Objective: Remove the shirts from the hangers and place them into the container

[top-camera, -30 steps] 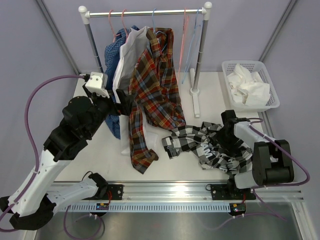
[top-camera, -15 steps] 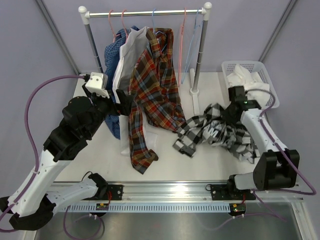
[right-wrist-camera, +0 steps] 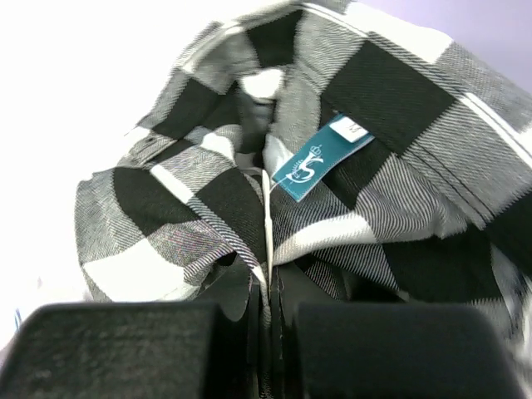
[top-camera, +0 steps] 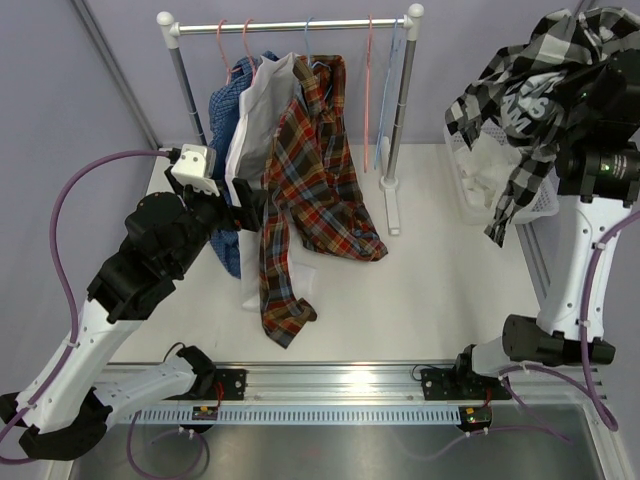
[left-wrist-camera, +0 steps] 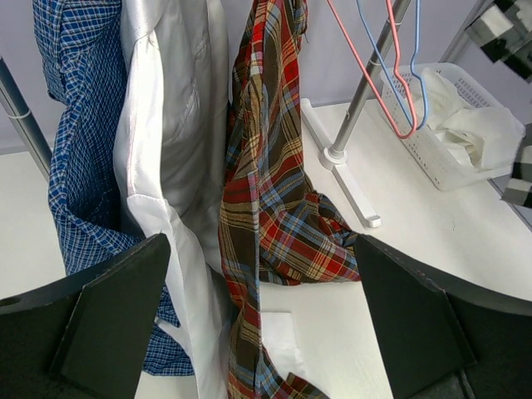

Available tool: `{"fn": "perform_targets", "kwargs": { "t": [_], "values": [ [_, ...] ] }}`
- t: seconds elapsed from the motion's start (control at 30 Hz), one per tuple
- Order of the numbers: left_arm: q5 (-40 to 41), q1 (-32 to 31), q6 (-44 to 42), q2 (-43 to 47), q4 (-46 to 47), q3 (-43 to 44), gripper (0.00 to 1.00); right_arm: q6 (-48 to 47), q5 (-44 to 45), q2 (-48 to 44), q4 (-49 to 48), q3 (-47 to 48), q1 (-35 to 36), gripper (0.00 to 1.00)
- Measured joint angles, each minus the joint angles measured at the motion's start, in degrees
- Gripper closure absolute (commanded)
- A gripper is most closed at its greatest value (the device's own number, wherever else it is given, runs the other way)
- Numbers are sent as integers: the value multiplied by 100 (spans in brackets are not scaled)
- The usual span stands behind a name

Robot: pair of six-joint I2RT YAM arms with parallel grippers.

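One black-and-white checked shirt [top-camera: 520, 100] hangs high above the container [left-wrist-camera: 432, 154], pinched near its collar label [right-wrist-camera: 320, 158] by the closed right end effector [right-wrist-camera: 268, 332] — a loose end dangles over the rim. Probably best to lower it until the cloth bunches inside, then let go. Left end effector [left-wrist-camera: 262, 328] is wide open, empty, facing the red plaid shirt [top-camera: 310, 180]

Enclosure: pale lilac walls [top-camera: 50, 100], even light.
White table [top-camera: 440, 300]; metal garment rack [top-camera: 280, 25] stands at far side; aluminium rail [top-camera: 330, 375] along near edge.
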State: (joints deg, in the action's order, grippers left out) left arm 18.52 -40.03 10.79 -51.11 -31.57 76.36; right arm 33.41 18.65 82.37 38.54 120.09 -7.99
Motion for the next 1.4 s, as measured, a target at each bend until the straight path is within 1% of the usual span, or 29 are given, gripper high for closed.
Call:
{"fn": "perform_targets", "kwargs": {
  "t": [0.1, 0.23, 0.43, 0.53, 0.73, 0.83, 1.03, 1.2, 1.3, 1.4],
  "values": [
    [0, 0, 9, 0, 0, 0, 1, -2, -208, 557, -505, 413, -243, 100],
    [2, 0, 70, -2, -2, 0, 1, -37, -538, 1539, -1078, 868, -389, 100],
    [15, 0, 184, -2, -7, 0, 1, -61, -951, 2863, -1392, 1910, -612, 100],
    [42, 0, 240, -11, -11, 0, 1, -59, -1071, 3117, -1637, 2184, -682, 100],
    [83, 0, 308, -63, -74, 0, 1, 59, -1169, 3115, -2227, 2188, -809, 100],
    [85, 0, 348, -79, -122, 0, 1, 68, -1141, 2944, -2597, 1690, -868, 100],
    [81, 0, 455, -83, -186, 0, 1, 184, -828, 2321, -3139, -468, -1078, 100],
    [76, 0, 560, -87, -197, -11, 1, 407, -424, 2240, -3233, -2127, -1364, 100],
    [55, 0, 608, -92, -214, -48, 1, 525, -109, 2277, -3008, -2695, -1453, 100],
    [37, 0, 629, -125, -234, -72, 1, 527, 33, 2295, -2885, -2830, -1456, 100]
  ]
}}
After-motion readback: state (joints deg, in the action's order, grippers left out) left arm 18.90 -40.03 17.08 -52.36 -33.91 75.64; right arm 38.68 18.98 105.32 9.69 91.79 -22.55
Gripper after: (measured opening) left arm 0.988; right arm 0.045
